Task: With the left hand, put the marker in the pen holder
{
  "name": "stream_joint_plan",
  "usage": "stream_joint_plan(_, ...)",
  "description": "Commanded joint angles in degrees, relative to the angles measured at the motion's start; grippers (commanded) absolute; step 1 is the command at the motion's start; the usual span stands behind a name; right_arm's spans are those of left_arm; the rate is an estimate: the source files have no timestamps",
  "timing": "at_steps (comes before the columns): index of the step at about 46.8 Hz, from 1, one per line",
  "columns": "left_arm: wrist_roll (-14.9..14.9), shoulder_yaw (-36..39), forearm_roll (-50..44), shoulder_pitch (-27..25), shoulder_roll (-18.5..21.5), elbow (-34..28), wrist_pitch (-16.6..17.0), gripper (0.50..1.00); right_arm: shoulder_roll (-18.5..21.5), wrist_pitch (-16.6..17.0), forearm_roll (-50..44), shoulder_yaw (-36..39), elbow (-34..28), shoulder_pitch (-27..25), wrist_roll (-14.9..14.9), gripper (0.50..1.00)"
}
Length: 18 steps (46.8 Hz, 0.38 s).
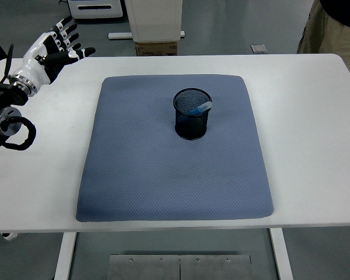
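Note:
A black mesh pen holder (192, 114) stands upright on the blue-grey mat (163, 169), a little behind its middle. A marker with a pale blue-grey cap (199, 108) leans inside the holder, its cap against the right rim. My left hand (58, 45) is at the table's far left corner, well away from the holder, fingers spread and holding nothing. The right arm is out of view.
A person's tan trousers (332, 29) show at the top right beyond the table. A white cabinet and a cardboard box (156, 35) stand on the floor behind the table's far edge.

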Motion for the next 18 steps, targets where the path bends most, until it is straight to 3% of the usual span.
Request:
stream_joint_plan(1,0.0,-1.7,-1.2,2.3,-0.1,0.4,-0.2,1.000,0.0,0.0,0.0,0.0,0.1,0.0,0.0,1.000)
stream_joint_plan(9,0.0,-4.8,-3.8,5.8,0.2,0.4,-0.2,1.000,0.0,0.0,-0.1,-0.1,0.0,-0.1,-0.1,1.000)
stream_joint_plan(18,-0.1,-6.0,-3.8,6.3,2.4,0.4,-0.2,1.000,0.0,0.4,0.0,-0.1,0.6,-0.2,-0.6,1.000)
